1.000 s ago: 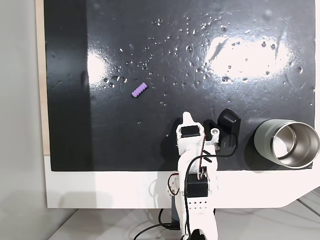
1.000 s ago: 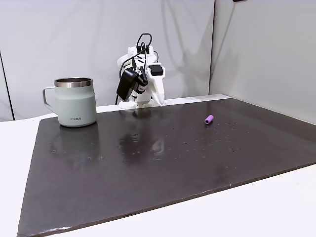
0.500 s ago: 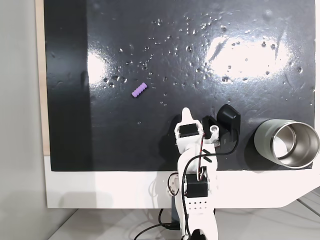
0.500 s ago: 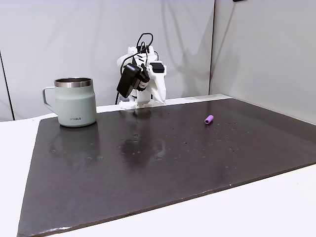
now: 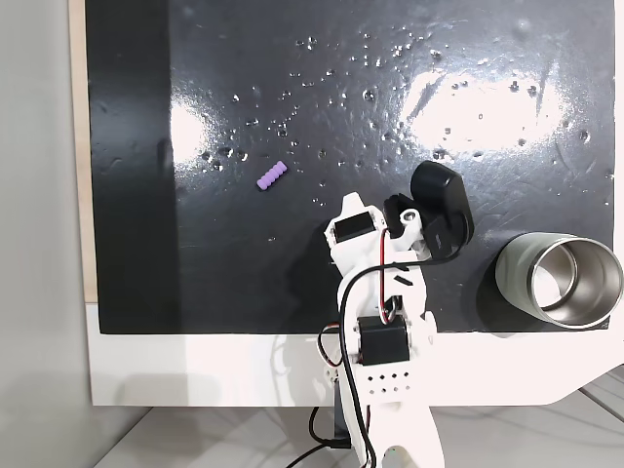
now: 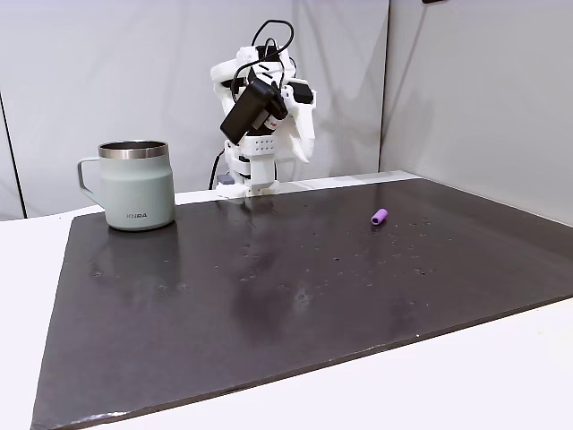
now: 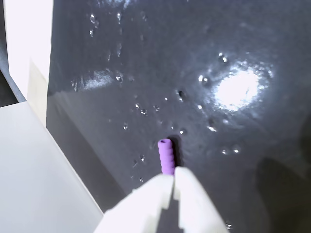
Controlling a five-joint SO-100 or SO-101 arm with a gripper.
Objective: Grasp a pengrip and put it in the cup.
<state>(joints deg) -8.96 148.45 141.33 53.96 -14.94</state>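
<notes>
gripper [image 7: 173, 178] is mine, white fingertips pressed together with nothing between them, raised above the dark mat [image 7: 243, 160] in the wrist view. pengrip [image 7: 166, 156] lies on the mat just past my tips at 12 o'clock, and in a fixed view [image 5: 272, 175] it sits at about 10 o'clock from my arm. cup [image 5: 570, 281] stands upright on the mat at 3 o'clock, well apart from the pengrip.

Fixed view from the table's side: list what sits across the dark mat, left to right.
Cup → robot arm with its claw → pengrip.
</notes>
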